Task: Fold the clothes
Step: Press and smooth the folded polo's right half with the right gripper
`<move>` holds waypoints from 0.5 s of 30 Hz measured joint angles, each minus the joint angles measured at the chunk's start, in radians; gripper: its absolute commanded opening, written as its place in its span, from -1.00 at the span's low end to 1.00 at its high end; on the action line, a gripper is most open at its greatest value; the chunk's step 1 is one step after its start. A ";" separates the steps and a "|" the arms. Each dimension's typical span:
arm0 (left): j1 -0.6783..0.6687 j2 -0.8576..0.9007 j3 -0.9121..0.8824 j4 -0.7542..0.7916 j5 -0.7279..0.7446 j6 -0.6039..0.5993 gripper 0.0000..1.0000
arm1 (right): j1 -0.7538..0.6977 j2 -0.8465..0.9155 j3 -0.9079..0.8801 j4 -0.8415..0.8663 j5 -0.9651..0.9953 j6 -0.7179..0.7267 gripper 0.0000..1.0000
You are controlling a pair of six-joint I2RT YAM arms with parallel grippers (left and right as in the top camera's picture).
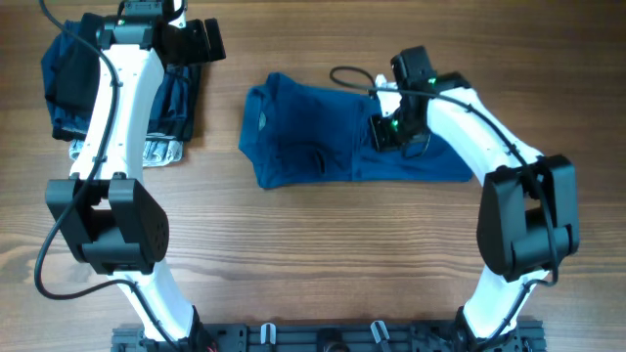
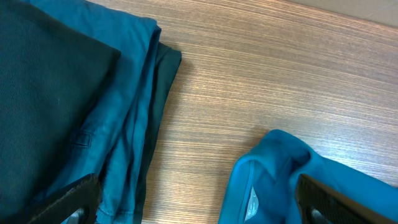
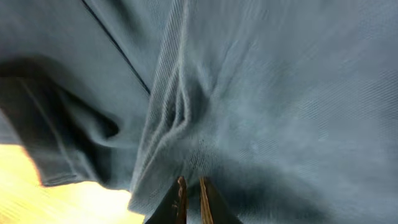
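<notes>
Item: medium-blue T-shirt [image 1: 303, 127], lying flat at the middle of the worktop [image 1: 323, 254], long axis running 9 to 3 o'clock, neck end toward 9. Right hand [image 1: 380, 132] sits on the shirt itself, toward 3 o'clock of its middle. In the wrist view its fingers [image 3: 180, 190] are nearly together with puckered cloth at the tips, judged clenched on a pinch of fabric. Left hand [image 1: 201, 41] is released, jaws wide, above the edge of the stack of folded garments [image 1: 176, 103]; the shirt lies toward 4 o'clock of it, apart. Nearer arm: right, already in contact.
</notes>
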 measured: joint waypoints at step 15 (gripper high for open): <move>0.000 0.000 0.000 0.000 0.000 0.000 1.00 | 0.013 0.000 -0.057 0.005 -0.019 0.063 -0.83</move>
